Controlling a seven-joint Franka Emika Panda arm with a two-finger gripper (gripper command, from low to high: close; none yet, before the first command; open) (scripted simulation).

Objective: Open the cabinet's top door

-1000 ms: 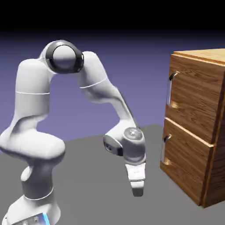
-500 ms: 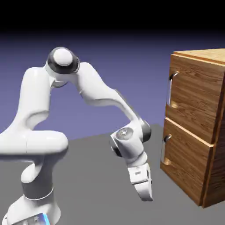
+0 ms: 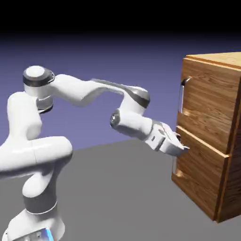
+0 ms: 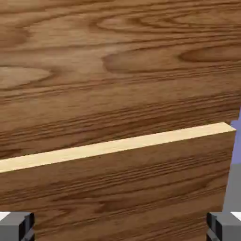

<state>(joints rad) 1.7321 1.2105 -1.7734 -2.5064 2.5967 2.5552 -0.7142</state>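
Door point(image 3: 214, 106) at cabinet's point(image 3: 221, 57) upper front, looks shut; handle point(image 3: 181, 98) on exterior view's left edge. Gripper point(image 3: 183, 143) spread, empty, below handle. Best: back off slightly, rise, straddle handle squarely, clench, pull along hinge arc.

Cabinet point(image 3: 207, 94) cropped right, lower handle point(image 3: 174, 165) part-hidden

Plain blue-violet backdrop point(image 3: 103, 56), darkening to black along the top, flat grey surface point(image 3: 108, 188) below
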